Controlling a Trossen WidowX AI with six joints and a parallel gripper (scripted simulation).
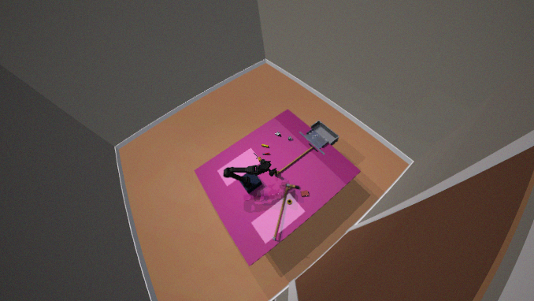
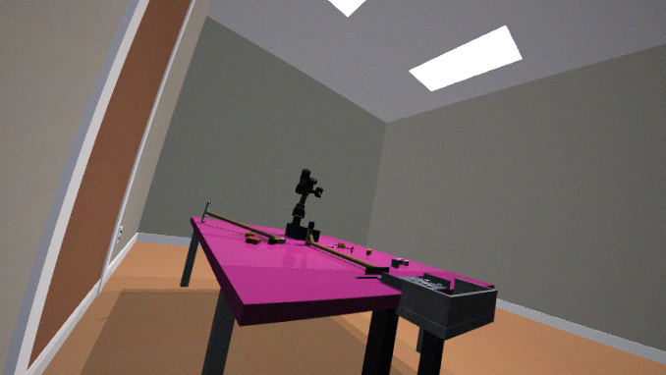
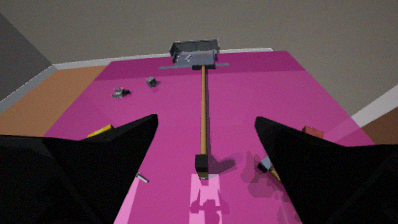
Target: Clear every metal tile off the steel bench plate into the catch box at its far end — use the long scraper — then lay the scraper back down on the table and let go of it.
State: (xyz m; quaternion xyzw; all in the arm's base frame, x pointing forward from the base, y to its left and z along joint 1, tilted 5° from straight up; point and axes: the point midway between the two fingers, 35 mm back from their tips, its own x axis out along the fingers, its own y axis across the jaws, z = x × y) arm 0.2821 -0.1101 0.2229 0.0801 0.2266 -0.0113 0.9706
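The long scraper point(image 1: 295, 161) point(image 2: 341, 255) point(image 3: 204, 110) lies on the table, its wooden handle pointing toward the arm and its dark head at the plate's near edge. My gripper point(image 1: 274, 172) point(image 2: 319, 191) point(image 3: 206, 119) is open and empty, raised above the table near the handle's near end. In the wrist view the handle runs between the open fingers, well beyond them. Several small metal tiles point(image 1: 314, 136) point(image 2: 428, 282) point(image 3: 188, 58) sit on the steel plate point(image 1: 321, 143) point(image 3: 205, 59). The grey catch box point(image 1: 336, 139) point(image 2: 447, 311) point(image 3: 196, 45) is at its far end; its floor is partly hidden.
A second long-handled tool point(image 1: 280, 217) point(image 2: 241, 227) lies to the right, near a red block point(image 1: 305, 194) point(image 2: 253, 241) point(image 3: 313, 131) and a yellow ring point(image 1: 289, 202). A yellow piece point(image 1: 265, 146) point(image 3: 101, 131) and small grey parts point(image 1: 278, 134) point(image 3: 120, 92) lie left of the scraper.
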